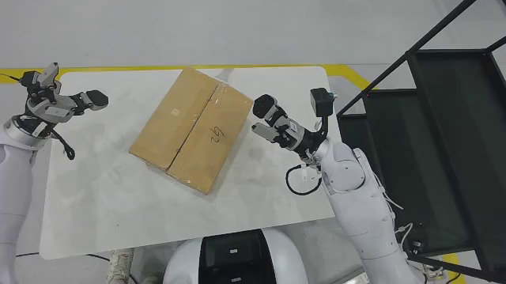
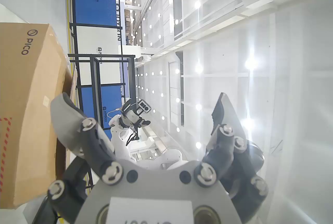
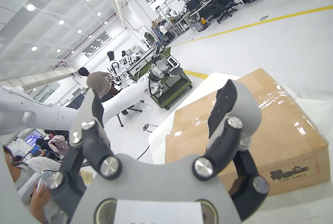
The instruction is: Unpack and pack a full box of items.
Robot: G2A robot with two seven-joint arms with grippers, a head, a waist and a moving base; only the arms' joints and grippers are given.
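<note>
A brown cardboard box (image 1: 191,126) lies in the middle of the white table (image 1: 95,197), its flaps shut and taped along the centre seam. The box also shows in the left wrist view (image 2: 23,105) and in the right wrist view (image 3: 260,131). My left gripper (image 1: 75,94) is held above the table's far left corner, open and empty (image 2: 140,105). My right gripper (image 1: 265,116) hovers just off the box's right side, open with nothing between its fingers (image 3: 156,102).
A black metal stair frame (image 1: 435,110) stands close to the table's right edge. Yellow floor tape (image 1: 348,74) runs behind the table. Bare tabletop lies at the front left and front right of the box.
</note>
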